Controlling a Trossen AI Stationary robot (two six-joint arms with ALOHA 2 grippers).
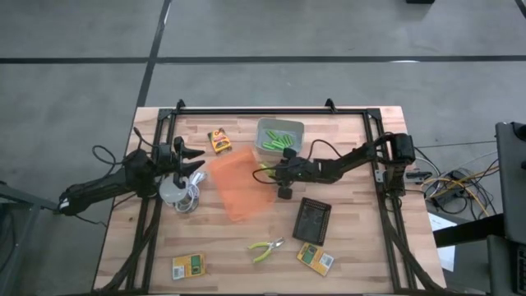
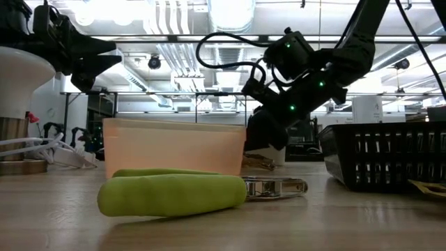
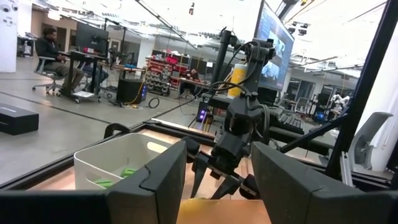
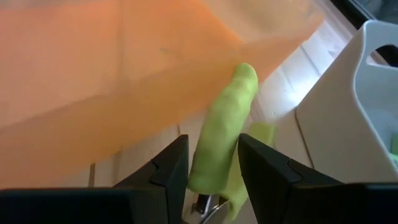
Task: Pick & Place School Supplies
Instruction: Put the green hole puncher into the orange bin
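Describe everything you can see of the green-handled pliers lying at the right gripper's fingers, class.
The green-handled pliers have two thick, rounded lime-green grips of a soft, rubbery look and a small silvery metal head. They lie between the right gripper's two dark fingers, beside the translucent orange plastic bin and near the pale grey bin. Pale wooden table shows beneath. From above, only a sliver of green shows at the gripper. Whether the fingers touch the grips cannot be told.

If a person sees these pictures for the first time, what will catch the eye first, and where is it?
First is the orange bin at the table's middle, with the right hand at its edge, fingers on either side of green-handled pliers. Just behind it stands a grey bin holding lime-green sticks. A second pair of pliers lies near the front edge, and the left hand waits open above a white round thing with cable.
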